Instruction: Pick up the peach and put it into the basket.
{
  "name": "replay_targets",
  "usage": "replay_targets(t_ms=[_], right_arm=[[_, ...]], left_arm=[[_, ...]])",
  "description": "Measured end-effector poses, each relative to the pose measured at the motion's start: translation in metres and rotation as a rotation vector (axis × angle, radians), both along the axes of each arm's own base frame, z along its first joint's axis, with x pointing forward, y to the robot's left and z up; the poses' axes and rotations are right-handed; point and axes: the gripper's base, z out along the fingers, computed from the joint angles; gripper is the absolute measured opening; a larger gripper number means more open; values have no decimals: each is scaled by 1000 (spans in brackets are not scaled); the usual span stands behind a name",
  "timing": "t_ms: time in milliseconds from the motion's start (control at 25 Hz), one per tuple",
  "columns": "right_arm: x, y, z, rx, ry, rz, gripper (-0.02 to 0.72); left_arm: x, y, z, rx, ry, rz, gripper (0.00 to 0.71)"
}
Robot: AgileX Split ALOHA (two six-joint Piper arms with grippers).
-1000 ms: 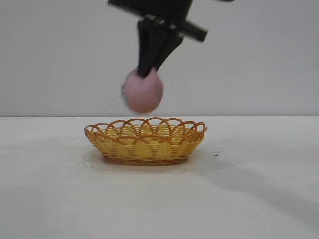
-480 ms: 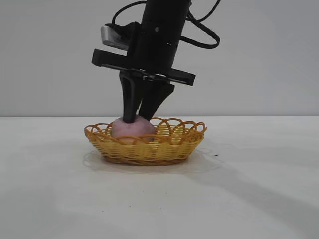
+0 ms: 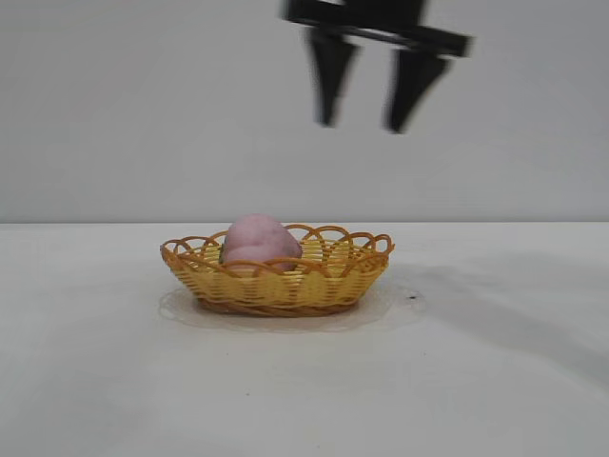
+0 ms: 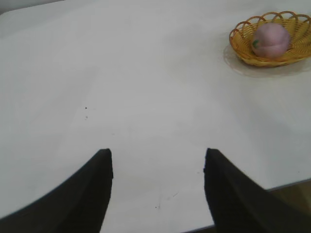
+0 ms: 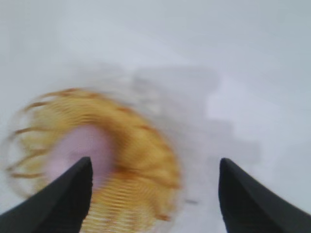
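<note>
The dull pink peach [image 3: 261,239] lies in the left part of the yellow wicker basket [image 3: 333,278] with the orange looped rim, on the white table. My right gripper [image 3: 366,122] is open and empty, high above the basket and a little to its right. In the right wrist view the basket [image 5: 141,150] and the peach [image 5: 82,148] show below the spread fingers. My left gripper [image 4: 157,158] is open and empty over bare table far from the basket [image 4: 243,48]; the peach [image 4: 270,40] shows in it there too.
The white table [image 3: 495,381] spreads around the basket on all sides. A table edge [image 4: 291,184] shows near the left gripper. A small dark speck [image 3: 411,297] lies on the table right of the basket.
The right gripper lowered the peach into the basket, opened and let it go, then rose high and shifted right. The peach now rests in the basket.
</note>
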Motion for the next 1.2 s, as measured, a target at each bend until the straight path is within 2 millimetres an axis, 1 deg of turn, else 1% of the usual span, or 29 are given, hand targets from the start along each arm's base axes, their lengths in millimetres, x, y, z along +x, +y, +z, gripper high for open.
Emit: replay_targets(t_ms=[80,120,200,280,320,360,400,440,480,560,600,720,1000,1120,1200], right_arm=[[-2,-15,-10,0,20,-44,471],[-4,-18,-14,0,28,-53,471],[-10,-19,-17,2,21,-54,471],[-21,-20,-10,7,-18,-54,471],[-26,-21,-3,7,-53,-53,471],[-36,-22,7,2,-87,-50,471],[-48,-24,17,-3,-132,-47,471],[-60,-25,22,-6,-162,-46,471],[-74,-26,33,-4,-205,-45,471],[-105,-28,44,-1,-259,-45,471],[-118,-29,46,0,-270,-45,471],[-162,-33,48,-5,-268,-43,471],[-258,-39,50,-1,-261,-44,471],[-293,-42,46,0,-271,-44,471],[-312,-43,44,1,-282,-44,471]], left_arm=[[0,0,0,0,0,0,368],[0,0,0,0,0,0,368],[0,0,0,0,0,0,368],[0,0,0,0,0,0,368],[0,0,0,0,0,0,368],[0,0,0,1,0,-1,368],[0,0,0,1,0,-1,368],[0,0,0,1,0,-1,368],[0,0,0,1,0,-1,368],[0,0,0,1,0,-1,368],[0,0,0,1,0,-1,368],[0,0,0,1,0,-1,368],[0,0,0,1,0,-1,368],[0,0,0,1,0,-1,368],[0,0,0,1,0,-1,368]])
